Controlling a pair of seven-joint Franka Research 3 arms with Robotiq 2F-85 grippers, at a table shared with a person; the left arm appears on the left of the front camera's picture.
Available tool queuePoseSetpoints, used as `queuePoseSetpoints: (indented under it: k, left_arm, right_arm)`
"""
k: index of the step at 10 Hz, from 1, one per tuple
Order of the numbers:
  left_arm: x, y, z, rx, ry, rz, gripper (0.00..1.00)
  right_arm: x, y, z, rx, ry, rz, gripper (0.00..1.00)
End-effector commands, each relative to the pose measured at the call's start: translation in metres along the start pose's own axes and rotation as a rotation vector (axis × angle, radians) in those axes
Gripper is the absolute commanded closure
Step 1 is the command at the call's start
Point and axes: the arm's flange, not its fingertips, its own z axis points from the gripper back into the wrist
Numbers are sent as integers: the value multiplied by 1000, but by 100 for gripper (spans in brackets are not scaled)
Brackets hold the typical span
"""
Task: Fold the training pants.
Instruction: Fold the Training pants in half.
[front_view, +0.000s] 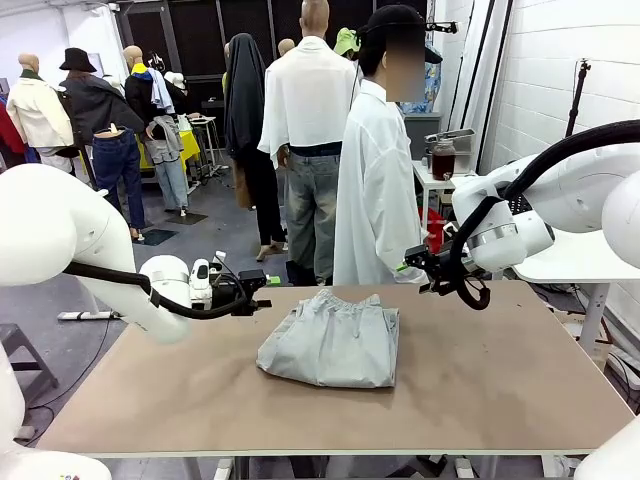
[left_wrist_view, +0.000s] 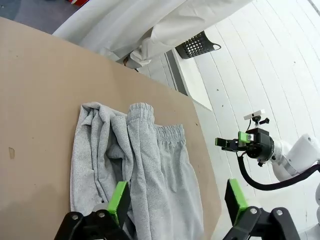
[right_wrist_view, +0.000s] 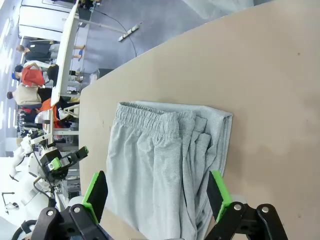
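Front view showed the training pants (front_view: 331, 343) lying as a compact folded bundle in the middle of the table (front_view: 500, 390), lower centre of the frame, waistband toward the person in the white shirt (front_view: 375, 195) at the far side. My left gripper (front_view: 262, 291) hung above the table at centre left, just off the bundle's left edge, its fingers spread wide and holding nothing. My right gripper (front_view: 410, 262) sat at centre right, above and beyond the bundle's far right corner, fingers likewise apart and empty.

In the left wrist view my green fingers (left_wrist_view: 119, 196) stood at the bottom of the frame, with the grey cloth (left_wrist_view: 135, 165) between and above them and the gathered waistband toward the upper middle. In the right wrist view the pants (right_wrist_view: 165, 170) filled the centre, layered edges stacked along the right side.

I judged the folding nearly finished. To do any last fold well, I would have needed both grippers pinching all stacked layers at matching corners, lifting evenly, and laying the cloth flat without dragging the lower layers.
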Motion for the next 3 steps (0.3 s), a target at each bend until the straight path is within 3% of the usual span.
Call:
queuePoseSetpoints:
  k: [1,3]
  left_arm:
    - [2,0,-2,-3,-2,2,0]
    - [2,0,-2,-3,-2,2,0]
  right_arm:
    - [0,1,-1,2,0,-5,0]
    - [0,1,-1,2,0,-5,0]
